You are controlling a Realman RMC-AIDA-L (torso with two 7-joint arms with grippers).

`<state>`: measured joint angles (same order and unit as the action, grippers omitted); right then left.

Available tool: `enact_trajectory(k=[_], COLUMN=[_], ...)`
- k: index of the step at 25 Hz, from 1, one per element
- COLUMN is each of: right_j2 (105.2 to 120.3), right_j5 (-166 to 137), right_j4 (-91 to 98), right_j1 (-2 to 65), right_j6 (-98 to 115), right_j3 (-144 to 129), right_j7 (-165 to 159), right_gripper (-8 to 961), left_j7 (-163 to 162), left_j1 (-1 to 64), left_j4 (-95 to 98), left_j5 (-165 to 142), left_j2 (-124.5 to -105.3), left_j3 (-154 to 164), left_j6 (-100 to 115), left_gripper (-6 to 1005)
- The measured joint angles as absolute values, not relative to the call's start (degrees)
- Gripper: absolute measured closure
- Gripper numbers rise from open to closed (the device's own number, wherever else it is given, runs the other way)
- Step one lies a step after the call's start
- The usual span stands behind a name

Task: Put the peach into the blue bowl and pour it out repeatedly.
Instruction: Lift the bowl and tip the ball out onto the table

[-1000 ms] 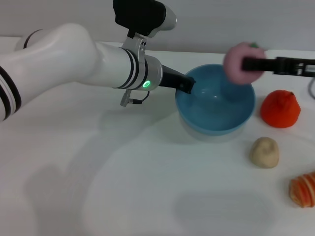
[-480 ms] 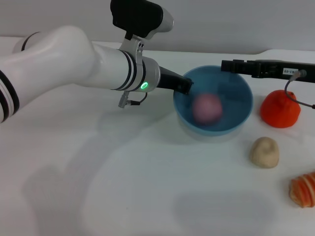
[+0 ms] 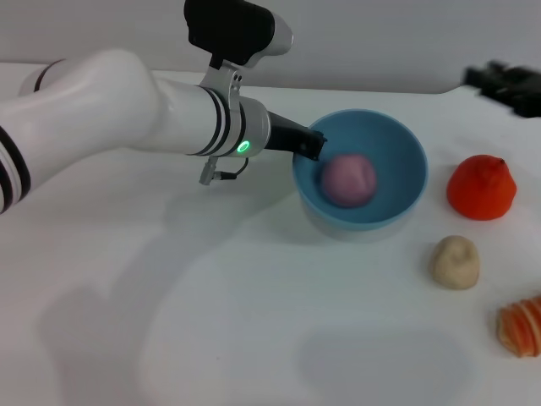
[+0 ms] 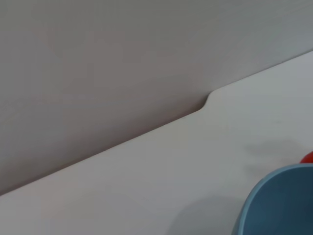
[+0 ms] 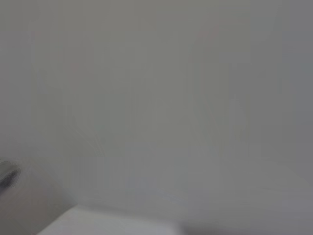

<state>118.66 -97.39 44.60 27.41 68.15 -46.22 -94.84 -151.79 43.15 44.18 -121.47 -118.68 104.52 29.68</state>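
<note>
The blue bowl (image 3: 399, 166) stands on the white table right of centre. The pink-mauve peach (image 3: 347, 178) lies inside it. My left gripper (image 3: 314, 145) is shut on the bowl's far-left rim, one finger dipping inside. The bowl's edge also shows in the left wrist view (image 4: 279, 201). My right gripper (image 3: 507, 85) is at the far right edge, well away from the bowl, blurred by motion, open and holding nothing. The right wrist view shows mostly blank wall.
An orange-red pointed fruit (image 3: 481, 187) sits right of the bowl, and a sliver of it shows in the left wrist view (image 4: 309, 157). A beige lump (image 3: 455, 261) lies nearer the front. A striped orange piece (image 3: 522, 326) lies at the right edge.
The right gripper let the peach go above the bowl, and it dropped in and settled. The right arm then pulled back to the far right. The left arm stayed on the rim.
</note>
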Motion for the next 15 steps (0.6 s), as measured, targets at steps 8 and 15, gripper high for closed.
enact_trajectory(k=[8, 15], right_j2=[118.65, 118.73], right_j5=[-76.6, -70.3], right_j4=[37.4, 20.6], right_j1=[15.7, 11.9], right_j6=[65.0, 68.4], right_j3=[-44.1, -35.8], right_j7=[-71.3, -54.1], right_gripper=[437, 437], left_j7=[-148.8, -138.7], left_j1=[42.8, 42.5], left_j4=[44.5, 48.0], left_j5=[-121.9, -122.1], left_j2=[-118.52, -118.55], left_j3=[106.9, 113.8], left_j6=[23.7, 11.8], left_gripper=[999, 999])
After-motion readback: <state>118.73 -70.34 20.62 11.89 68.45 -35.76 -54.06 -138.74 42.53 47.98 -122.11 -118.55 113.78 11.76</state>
